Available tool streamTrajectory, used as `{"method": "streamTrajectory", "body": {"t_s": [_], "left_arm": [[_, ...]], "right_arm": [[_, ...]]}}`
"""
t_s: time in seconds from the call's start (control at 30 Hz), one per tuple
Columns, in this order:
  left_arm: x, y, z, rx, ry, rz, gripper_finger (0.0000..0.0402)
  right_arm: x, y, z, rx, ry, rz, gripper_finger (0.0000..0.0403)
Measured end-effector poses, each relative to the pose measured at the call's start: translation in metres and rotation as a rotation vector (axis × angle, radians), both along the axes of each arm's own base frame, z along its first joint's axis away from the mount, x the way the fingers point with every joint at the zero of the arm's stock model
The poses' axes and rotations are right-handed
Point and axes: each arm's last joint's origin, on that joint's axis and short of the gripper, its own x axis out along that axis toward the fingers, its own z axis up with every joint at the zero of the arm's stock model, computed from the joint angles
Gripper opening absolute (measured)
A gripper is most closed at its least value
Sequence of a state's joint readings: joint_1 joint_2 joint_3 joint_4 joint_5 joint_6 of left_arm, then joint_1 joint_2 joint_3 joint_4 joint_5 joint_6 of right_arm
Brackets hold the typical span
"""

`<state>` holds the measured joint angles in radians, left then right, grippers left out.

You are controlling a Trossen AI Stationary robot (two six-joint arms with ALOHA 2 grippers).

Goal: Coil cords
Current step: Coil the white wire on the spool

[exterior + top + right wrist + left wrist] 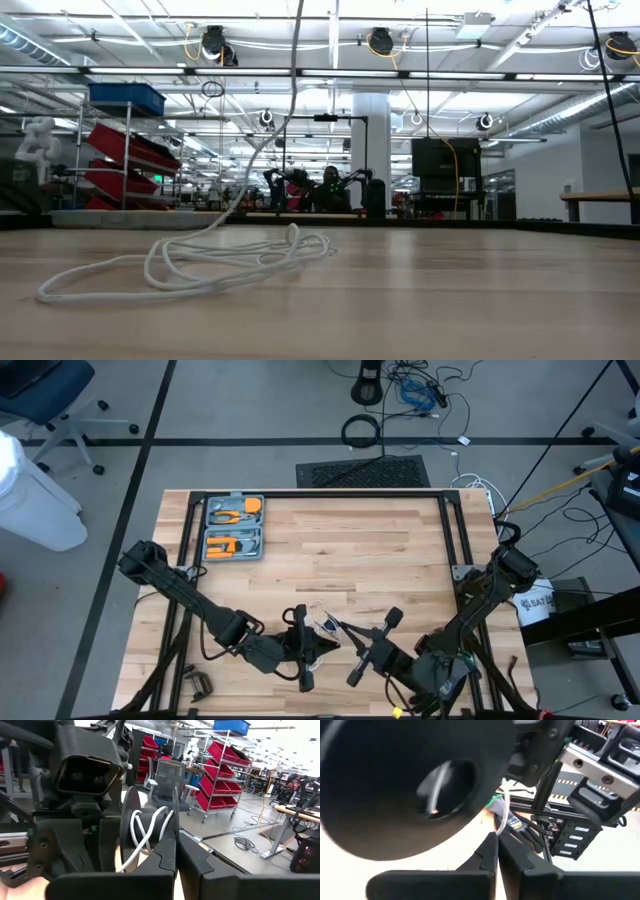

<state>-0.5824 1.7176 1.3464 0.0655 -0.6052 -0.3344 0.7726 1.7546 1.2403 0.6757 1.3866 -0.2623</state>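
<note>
The thin white cord lies partly in loose loops on the table (220,258). One strand (292,90) rises from them out of the top of the low view. The small black reel (150,827) hangs in the air over the table's near middle, with cord wound crosswise between its two discs. My right gripper (174,837) is shut on it. My left gripper (496,840) is shut on the cord right beside the reel, whose dark face (410,780) fills much of the left wrist view. In the high view my left gripper (318,646) and my right gripper (346,632) meet tip to tip. My left gripper pinches a single strand of the white cord (505,817) between its two fingertips. It comes nearly level from the table's left. The strand runs on past the fingertips toward the reel, clear of the table. My right gripper pinches the rim of one reel disc (173,820) between its two fingers. It comes level from the table's right. The reel is lifted clear and stands edge-on to the fingers, with the wound cord (145,827) showing between its discs.
A grey tool case (233,527) with orange tools lies at the table's far left. A small metal part (197,685) sits near the near left corner. Black frame rails (320,493) run along the table's far edge and sides. Bare wood spreads across the middle and far right.
</note>
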Motion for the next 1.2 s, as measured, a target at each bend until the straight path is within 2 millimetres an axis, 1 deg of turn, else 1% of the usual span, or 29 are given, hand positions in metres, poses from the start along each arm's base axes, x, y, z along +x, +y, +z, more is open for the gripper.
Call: {"method": "streamTrajectory", "body": {"t_s": [0.13, 0.27, 0.57, 0.77, 1.03, 1.13, 1.2], "left_arm": [[-0.002, -0.003, 0.0, -0.001, 0.002, -0.014, 0.0046], [-0.003, -0.009, -0.003, 0.004, 0.01, -0.035, 0.0062], [0.002, -0.023, -0.026, 0.068, 0.068, -0.127, 0.0066], [0.001, -0.029, -0.031, 0.074, 0.079, -0.145, 0.0066], [-0.019, -0.055, -0.032, 0.103, 0.075, -0.205, 0.0067], [-0.026, -0.068, -0.04, 0.127, 0.068, -0.176, 0.0067], [-0.026, -0.076, -0.051, 0.152, 0.057, -0.106, 0.0067]], "right_arm": [[-0.005, 0.005, 0.003, -0.003, -0.007, 0.018, 0.0], [-0.011, 0.011, 0.006, -0.009, -0.012, 0.038, 0.0], [-0.03, 0.027, 0.014, -0.038, -0.016, 0.096, 0.0], [-0.044, 0.038, 0.017, -0.047, -0.02, 0.14, 0.0], [-0.056, 0.05, 0.014, -0.052, -0.013, 0.189, 0.0], [-0.059, 0.052, 0.015, -0.047, -0.018, 0.198, 0.0], [-0.059, 0.052, 0.015, -0.051, -0.016, 0.198, 0.0]]}}
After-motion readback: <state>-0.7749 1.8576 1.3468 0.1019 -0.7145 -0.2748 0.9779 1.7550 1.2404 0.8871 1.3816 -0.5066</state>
